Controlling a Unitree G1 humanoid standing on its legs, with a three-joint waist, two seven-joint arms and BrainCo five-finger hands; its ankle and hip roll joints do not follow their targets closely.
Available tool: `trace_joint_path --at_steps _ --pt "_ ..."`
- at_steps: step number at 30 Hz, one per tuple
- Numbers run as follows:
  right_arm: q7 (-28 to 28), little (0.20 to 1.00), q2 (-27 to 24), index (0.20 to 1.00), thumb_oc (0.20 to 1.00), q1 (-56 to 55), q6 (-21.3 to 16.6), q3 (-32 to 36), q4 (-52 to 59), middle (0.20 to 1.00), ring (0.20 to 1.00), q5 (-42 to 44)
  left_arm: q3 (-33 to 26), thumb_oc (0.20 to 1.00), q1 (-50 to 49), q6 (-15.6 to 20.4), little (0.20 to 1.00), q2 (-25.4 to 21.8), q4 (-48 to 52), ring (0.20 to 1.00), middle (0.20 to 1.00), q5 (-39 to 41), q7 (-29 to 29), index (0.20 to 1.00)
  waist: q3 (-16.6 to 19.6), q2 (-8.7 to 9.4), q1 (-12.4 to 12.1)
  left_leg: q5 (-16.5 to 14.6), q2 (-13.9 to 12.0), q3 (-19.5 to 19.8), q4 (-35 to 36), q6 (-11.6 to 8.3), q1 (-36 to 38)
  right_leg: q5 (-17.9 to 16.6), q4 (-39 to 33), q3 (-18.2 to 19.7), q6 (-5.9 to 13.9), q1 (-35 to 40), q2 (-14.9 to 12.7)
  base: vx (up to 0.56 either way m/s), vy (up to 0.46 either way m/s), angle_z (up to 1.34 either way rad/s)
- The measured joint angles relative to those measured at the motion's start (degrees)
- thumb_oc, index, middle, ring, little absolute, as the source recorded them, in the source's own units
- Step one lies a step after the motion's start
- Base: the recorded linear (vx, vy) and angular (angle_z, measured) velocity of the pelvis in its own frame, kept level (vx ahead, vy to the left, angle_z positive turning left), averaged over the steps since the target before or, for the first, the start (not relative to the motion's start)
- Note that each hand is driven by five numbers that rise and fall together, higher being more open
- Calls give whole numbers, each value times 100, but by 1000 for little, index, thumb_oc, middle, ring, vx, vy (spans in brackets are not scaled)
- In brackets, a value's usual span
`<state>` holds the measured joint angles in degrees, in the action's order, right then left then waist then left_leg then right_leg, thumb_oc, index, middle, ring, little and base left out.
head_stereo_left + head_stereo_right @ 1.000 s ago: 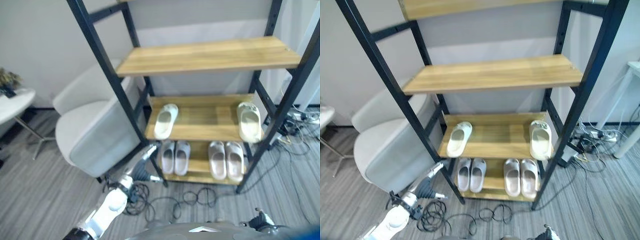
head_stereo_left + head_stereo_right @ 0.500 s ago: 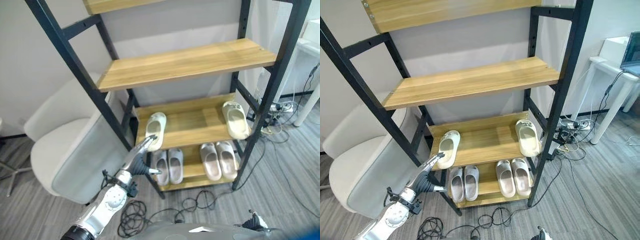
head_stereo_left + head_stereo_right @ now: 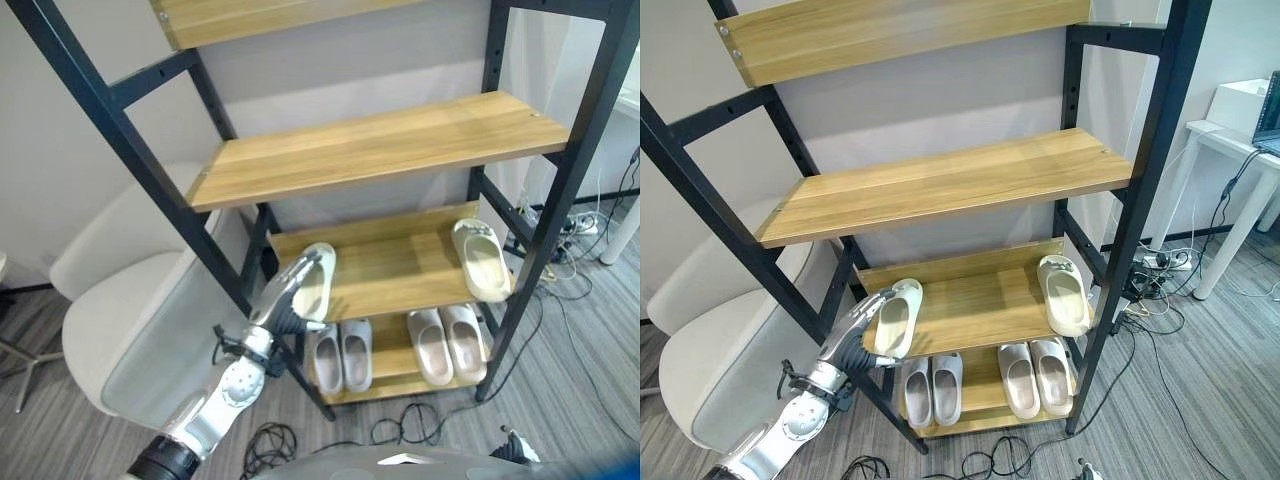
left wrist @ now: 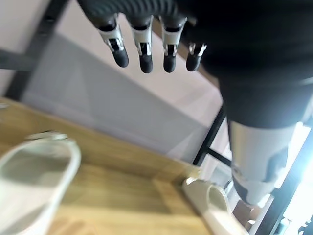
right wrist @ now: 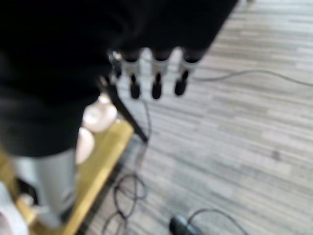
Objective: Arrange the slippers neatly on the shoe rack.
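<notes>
On the rack [image 3: 1145,150], one cream slipper [image 3: 897,317] is seen at the left of the middle shelf [image 3: 980,300] and another [image 3: 1064,295] at its right, with two pairs [image 3: 932,388] [image 3: 1036,375] lined up on the bottom shelf. The left hand [image 3: 855,335] is held just beside the left slipper, fingers [image 4: 142,46] straight and released, nothing grasped. The right hand [image 5: 154,73] is held over the floor [image 5: 234,127], its fingers likewise released.

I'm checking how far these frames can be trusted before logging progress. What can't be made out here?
- Contact between the left robot hand and the cream slipper: in both eye views the hand overlaps the slipper's near edge.
- The grey slipper pair on the bottom shelf: the rack's front post covers part of it.
- The right robot hand: blurred in its wrist view, over floor.
</notes>
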<state>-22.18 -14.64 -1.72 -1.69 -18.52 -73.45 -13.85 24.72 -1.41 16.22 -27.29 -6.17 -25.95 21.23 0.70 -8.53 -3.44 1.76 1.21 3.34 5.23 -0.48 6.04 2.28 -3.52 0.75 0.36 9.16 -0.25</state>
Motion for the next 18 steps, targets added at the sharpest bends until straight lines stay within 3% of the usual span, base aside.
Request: trace_joint_path --at_steps 7,13,18 --pt "-3 1000 -11 1000 1000 65 2 -5 56 1000 1000 1 264 1000 480 -268 1000 215 -717 1000 1000 -189 240 1000 -17 -33 261 -2 -17 -7 31 -16 -9 -103 -193 -11 -2 63 12 10 3 0" --pt "-55 1000 -30 1000 1000 106 1 -2 48 1000 1000 4 670 1000 824 -509 1000 341 -1635 1000 1000 -529 527 1000 -32 -46 280 -24 -22 -136 32 -49 -144 -154 -195 123 -9 -127 7 25 17 -12" --pt "-102 1000 -9 1000 1000 191 0 2 54 1000 1000 7 681 1000 923 -837 1000 550 -2136 1000 1000 -825 811 1000 -96 -12 315 3 -26 -256 30 -19 -310 -214 -194 221 -1 -336 4 26 8 -12"
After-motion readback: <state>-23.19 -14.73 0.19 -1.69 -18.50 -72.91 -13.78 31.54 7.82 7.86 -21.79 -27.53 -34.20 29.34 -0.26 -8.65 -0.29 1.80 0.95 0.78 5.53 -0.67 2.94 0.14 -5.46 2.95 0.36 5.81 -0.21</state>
